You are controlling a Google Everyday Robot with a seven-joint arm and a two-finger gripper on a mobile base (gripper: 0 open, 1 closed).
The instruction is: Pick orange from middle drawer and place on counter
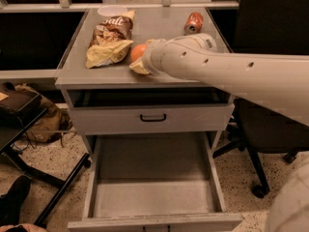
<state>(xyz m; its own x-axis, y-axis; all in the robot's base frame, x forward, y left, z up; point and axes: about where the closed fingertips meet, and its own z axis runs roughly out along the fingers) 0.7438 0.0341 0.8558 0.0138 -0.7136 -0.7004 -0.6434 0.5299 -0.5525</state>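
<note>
Claw (pixel 140 63): at the tip of the arm (pixel 227 71), low over the front part of the bench (pixel 164 21) and right against the orange (pixel 137 52); one cannot tell if it is clenched on the fruit or released, because the thick wrist covers it
Place of the orange: up at the bench, not in the middle drawer (pixel 154 197); it shows between the arm tip and the chip bag (pixel 110 40), just beside both
Direction: from the claw the orange lies straight ahead along the line of the arm, toward the left of the view; it is round, so it has no long axis to respect
Middle drawer: pulled out below, its floor bare
Judgement: the fruit seems near its final place; the coming move probably turns on leaving it at rest and going back along the arm line, without rolling it to the front edge
Hidden: the lower part of the orange, so contact with the bench is not sure; a pale yellow shape (pixel 136 69) under it may belong to the claw or to the bag
Apart: the red soda can (pixel 194 22), behind the arm
</note>
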